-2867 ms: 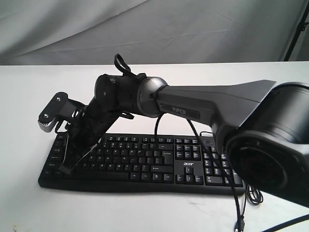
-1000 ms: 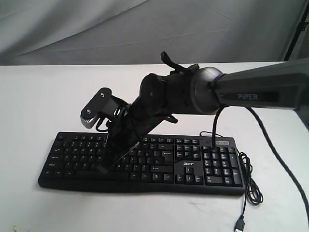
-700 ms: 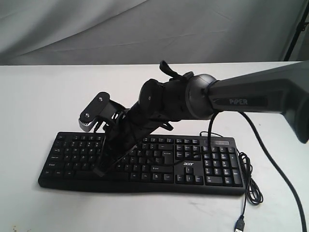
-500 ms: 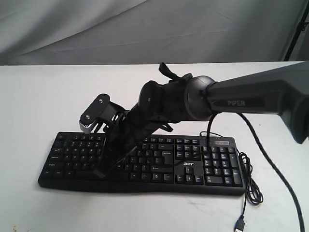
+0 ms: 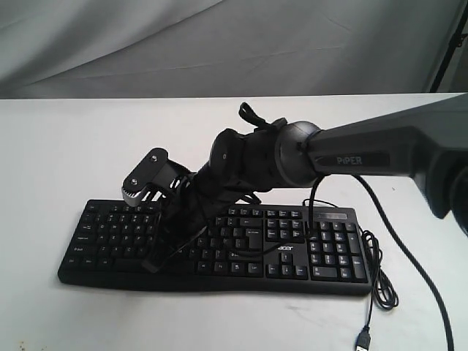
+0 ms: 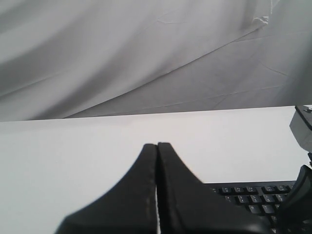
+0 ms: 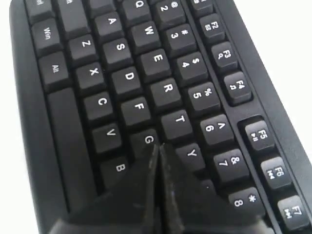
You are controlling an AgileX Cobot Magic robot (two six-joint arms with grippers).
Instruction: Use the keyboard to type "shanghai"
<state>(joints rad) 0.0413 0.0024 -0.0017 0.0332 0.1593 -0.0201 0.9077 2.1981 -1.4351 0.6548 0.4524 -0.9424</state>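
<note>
The black keyboard lies across the white table, acer logo toward its right. My right gripper reaches across the middle and points steeply down onto the letter keys left of centre. In the right wrist view the right gripper is shut with nothing in it. Its tip rests at the edge of the G key, beside Y; the key under the fingers is hidden. My left gripper is shut and empty, held over bare table, with a corner of the keyboard off to one side.
The keyboard's thin black cable coils at the right end, its USB plug lying loose near the front edge. A grey cloth backdrop hangs behind the table. A dark stand pole rises at the far right.
The right arm swung from the keyboard's far left end toward the middle keys. Over the last second the wrist has sunk and the tip has dropped a little lower onto the keys.
</note>
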